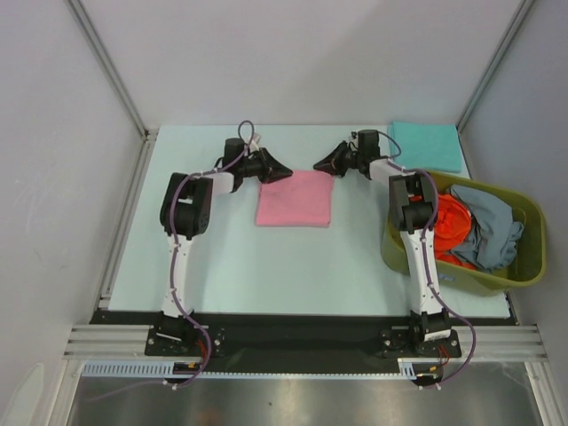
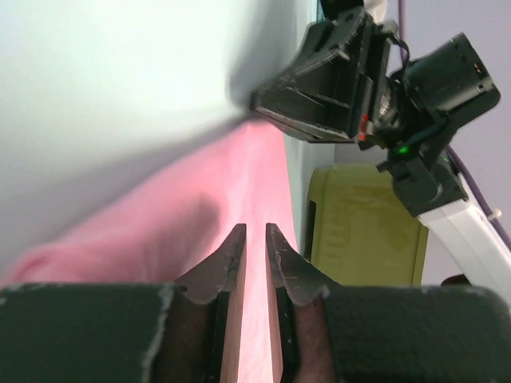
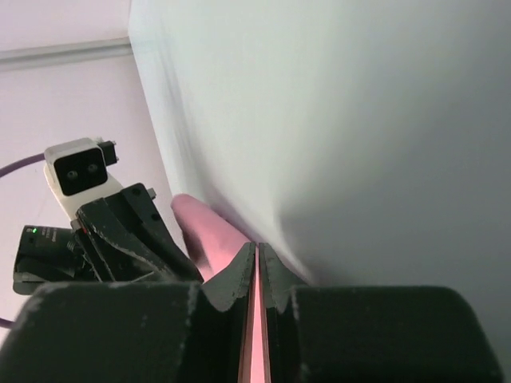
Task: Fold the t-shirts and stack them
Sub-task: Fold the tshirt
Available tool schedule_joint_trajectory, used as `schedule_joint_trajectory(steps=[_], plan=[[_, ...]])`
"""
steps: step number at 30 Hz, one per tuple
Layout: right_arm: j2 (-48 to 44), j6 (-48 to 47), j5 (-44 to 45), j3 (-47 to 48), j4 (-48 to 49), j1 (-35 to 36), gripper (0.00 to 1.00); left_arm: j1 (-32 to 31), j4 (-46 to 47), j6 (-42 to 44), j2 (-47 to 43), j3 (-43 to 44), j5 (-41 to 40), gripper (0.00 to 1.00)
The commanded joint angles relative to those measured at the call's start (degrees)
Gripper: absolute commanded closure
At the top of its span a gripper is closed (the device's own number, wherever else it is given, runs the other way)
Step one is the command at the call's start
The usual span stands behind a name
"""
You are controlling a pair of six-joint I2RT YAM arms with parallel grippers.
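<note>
Pink t-shirt [image 1: 294, 201] far edge behind left hand [image 1: 287, 171], right hand [image 1: 318, 164]; grips unclear

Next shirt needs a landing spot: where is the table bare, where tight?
Bare: the table strip nearer than the pink t-shirt, left of the basket. Crowded: that shirt's far corners, at the left gripper and right gripper.

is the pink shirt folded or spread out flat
Folded: the pink t-shirt lies on the table as a small neat rectangle, no sleeves or collar showing.
</note>
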Motion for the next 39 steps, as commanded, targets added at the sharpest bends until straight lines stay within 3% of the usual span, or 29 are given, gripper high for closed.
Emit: schedule_joint_trajectory(steps=[1, 7, 13, 19, 21, 25, 29, 34, 39], plan=[[1.2, -3.5, 0.89, 10.01, -12.25, -0.95, 0.91, 4.0, -8.88, 5.14, 0.85, 7.63, -0.98, 0.8], [-3.45, -12.37, 1.16, 18.05, -29.09, 0.63, 0.84, 5.33, -16.63, 8.92, -1.07, 10.65, 2.26, 0.81], [-14.7, -20.11, 1.78, 4.54, -36.75, 5.29, 0.73, 4.89, -20.51, 12.63, -12.74, 0.31, 2.53, 0.8], [-20.77, -28.46, 1.25, -9.79, -39.73, 9.68, 0.68, 2.08, -8.05, 3.85, -20.13, -15.5, 5.25, 0.82], [-22.0, -30.84, 2.03, -12.61, -39.74, 9.95, 0.72, 1.2, -2.85, 0.94, -22.07, -19.57, 4.73, 0.82], [-24.81, -28.22, 0.21, -19.03, -34.04, 8.46, 0.81, -2.22, -7.14, 4.01, -23.31, -22.48, 4.29, 0.84], [-22.9, -29.35, -5.58, -17.74, -37.0, 6.88, 0.94, -3.2, -3.37, 1.02, -23.49, -28.09, 4.55, 0.87], [-19.46, -40.31, -4.48, -11.57, -51.93, 6.0, 1.0, -2.06, -17.33, 12.61, -20.86, -25.57, 0.86, 0.89], [-23.67, -42.36, -5.16, -9.91, -52.84, 6.52, 1.0, -1.79, -23.21, 17.53, -22.34, -23.63, 0.25, 0.89]])
